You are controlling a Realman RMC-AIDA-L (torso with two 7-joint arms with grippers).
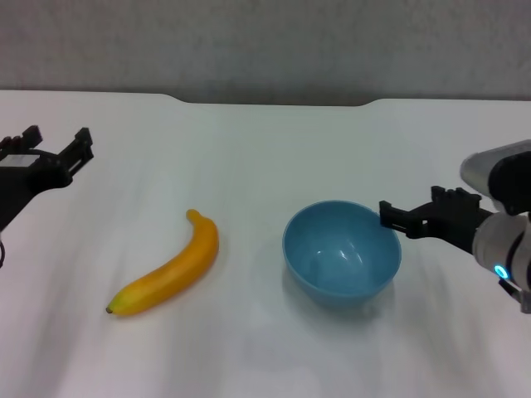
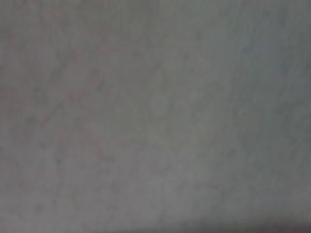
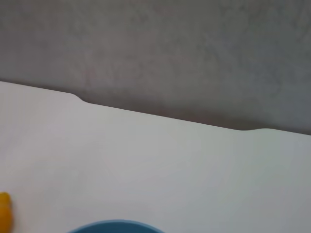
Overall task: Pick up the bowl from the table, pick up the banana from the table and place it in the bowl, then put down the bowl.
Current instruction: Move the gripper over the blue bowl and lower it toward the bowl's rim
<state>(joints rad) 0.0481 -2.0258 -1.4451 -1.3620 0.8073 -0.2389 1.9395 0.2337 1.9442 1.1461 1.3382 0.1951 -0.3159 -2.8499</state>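
1. Head view: nothing's done yet as far as I can tell. The bowl [image 1: 342, 253] sits on the table [image 1: 265, 149], empty, and the banana [image 1: 168, 269] lies on the white top just to its left, apart from it. My right gripper [image 1: 394, 217] is right at the bowl's rim on the right side, holding nothing, and its fingers are spread. My left gripper [image 1: 58, 148] hangs off at the left edge, fingers spread, empty. Bowl's a glossy light blue, round and deep; banana's a smooth yellow-orange curve with a dark tip
2. Left wrist view: just a blurry grey surface, nothing useful
3. Right wrist view: a sliver of bowl rim [image 3: 116, 226], a bit of banana [image 3: 4, 211], flat white tabletop with the notch, grey wall behind. Still to do: lift the bowl, drop the banana in, set it down
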